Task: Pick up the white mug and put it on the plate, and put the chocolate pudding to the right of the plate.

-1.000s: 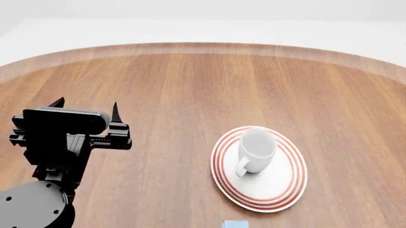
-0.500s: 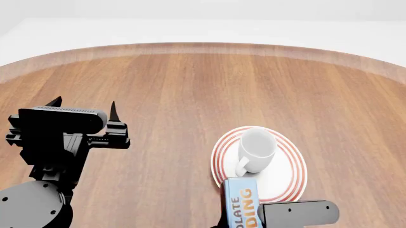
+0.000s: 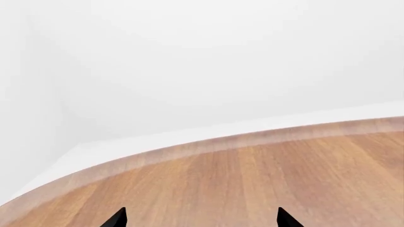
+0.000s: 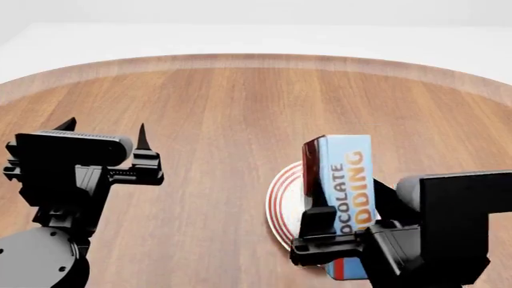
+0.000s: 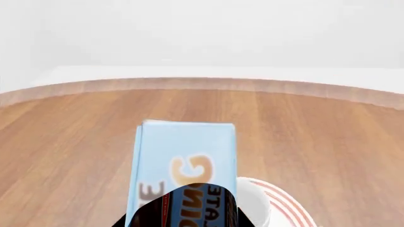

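The round table of reddish-brown wood (image 4: 240,120) fills most of the head view, its pale curved rim arcing across the upper part of the frame. Next in bulk are the two black arms. The right gripper (image 4: 352,246) sits at the lower right of the head view and is closed around the chocolate pudding (image 4: 346,198), a rectangular carton with a light blue face and orange lettering, held upright and lifted clear of the wood. The left gripper (image 4: 104,135) stands at the left of the frame, well apart from everything else, its pointed fingers spread wide with nothing between them; its wrist view shows only bare wood ahead.

The round white plate with red rings (image 4: 280,207) lies just below the frame's centre, mostly hidden behind the carton. In the right wrist view a sliver of the glossy white ceramic mug (image 5: 252,201) shows on the plate, so that half of the task looks finished.

The step in hand appears to be carrying the pudding. The next move probably calls for shifting the carton toward the right of the frame, past the plate's edge, then lowering it onto bare wood without clipping the mug.
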Tool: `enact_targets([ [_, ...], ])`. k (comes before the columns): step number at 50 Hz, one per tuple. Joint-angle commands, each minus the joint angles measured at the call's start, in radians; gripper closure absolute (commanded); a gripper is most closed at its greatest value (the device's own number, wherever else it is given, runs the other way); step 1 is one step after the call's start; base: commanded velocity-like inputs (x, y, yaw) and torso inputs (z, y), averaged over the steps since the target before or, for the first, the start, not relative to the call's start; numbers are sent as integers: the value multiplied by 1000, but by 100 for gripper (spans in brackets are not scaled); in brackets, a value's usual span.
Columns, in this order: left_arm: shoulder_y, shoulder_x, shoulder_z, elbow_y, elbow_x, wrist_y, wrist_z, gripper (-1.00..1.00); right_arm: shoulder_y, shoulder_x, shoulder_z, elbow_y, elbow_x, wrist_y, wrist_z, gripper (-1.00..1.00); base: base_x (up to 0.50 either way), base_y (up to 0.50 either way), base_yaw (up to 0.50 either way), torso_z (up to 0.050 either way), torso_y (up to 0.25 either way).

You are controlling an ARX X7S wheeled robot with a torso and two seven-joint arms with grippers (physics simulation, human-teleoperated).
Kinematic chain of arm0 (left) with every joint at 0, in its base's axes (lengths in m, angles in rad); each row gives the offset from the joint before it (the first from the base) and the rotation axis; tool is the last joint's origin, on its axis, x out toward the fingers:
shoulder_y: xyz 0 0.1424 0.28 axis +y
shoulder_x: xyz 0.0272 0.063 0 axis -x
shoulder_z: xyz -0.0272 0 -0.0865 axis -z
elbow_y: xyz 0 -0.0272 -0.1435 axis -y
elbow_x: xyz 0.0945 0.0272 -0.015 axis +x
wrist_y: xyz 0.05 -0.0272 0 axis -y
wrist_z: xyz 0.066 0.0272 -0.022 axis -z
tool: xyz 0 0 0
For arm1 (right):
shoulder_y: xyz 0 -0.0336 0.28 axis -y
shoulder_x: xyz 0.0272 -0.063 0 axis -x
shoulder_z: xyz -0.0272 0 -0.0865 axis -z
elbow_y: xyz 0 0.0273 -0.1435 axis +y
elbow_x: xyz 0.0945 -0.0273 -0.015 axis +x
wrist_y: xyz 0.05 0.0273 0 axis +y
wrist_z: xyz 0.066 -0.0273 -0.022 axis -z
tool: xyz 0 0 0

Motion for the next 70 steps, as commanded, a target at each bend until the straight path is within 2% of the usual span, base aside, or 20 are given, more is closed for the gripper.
enact_targets([
  [1,-1,17,-30,18,10,-15,14,-100,335,265,-9,-3,141,-176,0,100,0,0,0,0,0],
  [9,-5,11,-35,26,4,-19,9,-100,555,445,-112,-2,179,-249,0,100,0,0,0,0,0],
  [12,-2,13,-34,23,8,-19,11,-100,724,534,-207,-2,191,-266,0,100,0,0,0,0,0],
  [15,3,13,-34,19,9,-14,11,-100,889,587,-311,-1,194,-263,0,100,0,0,0,0,0],
  [18,2,14,-35,20,9,-17,10,-100,1001,583,-359,26,175,-212,-4,100,0,0,0,0,0],
  [27,6,16,-35,13,10,-15,15,-100,1046,608,-319,147,59,-181,-175,100,0,0,0,0,0],
  [28,6,20,-34,11,13,-17,16,-100,1053,611,-312,185,-11,-158,-246,100,0,0,0,0,0],
  [30,6,21,-34,13,13,-19,17,-100,1052,617,-311,208,-51,-144,-262,100,0,0,0,0,0],
  [31,8,23,-33,10,15,-17,20,-100,1070,617,-297,215,-177,-118,-326,100,0,0,0,0,0],
  [33,10,29,-32,-2,17,-15,26,-100,1046,622,-292,266,-202,-205,-322,100,0,0,0,0,0],
  [35,15,37,-29,-11,23,-11,32,-100,1003,576,-326,339,-283,-215,-452,100,0,0,0,0,0],
  [42,12,39,-29,-13,19,-19,35,-100,850,476,-440,446,-471,-269,-627,100,0,0,0,0,0],
  [49,13,39,-29,-6,21,-24,29,-100,782,441,-485,597,-475,-301,-801,100,0,0,0,0,0],
  [50,14,41,-29,-8,23,-24,30,-100,777,432,-489,635,-455,-290,-782,100,0,0,0,0,0],
  [56,15,45,-28,-8,23,-28,28,-100,786,391,-513,756,-442,-227,-896,100,0,0,0,0,0],
  [60,15,48,-28,-8,21,-31,28,-100,847,342,-533,872,-442,-112,-989,100,0,0,0,0,0],
  [65,14,50,-29,-15,21,-33,34,-100,857,298,-515,997,-315,-64,-1012,100,0,0,0,0,2],
  [66,13,52,-28,-14,21,-37,35,-100,883,262,-532,1073,-377,-51,-1052,100,0,0,0,0,0],
  [69,13,51,-28,-14,21,-38,35,-100,888,253,-530,1095,-374,-47,-1064,100,0,0,0,0,0],
  [70,10,51,-29,-17,17,-41,37,-100,967,208,-600,1170,-479,58,-1191,100,0,0,0,0,0],
])
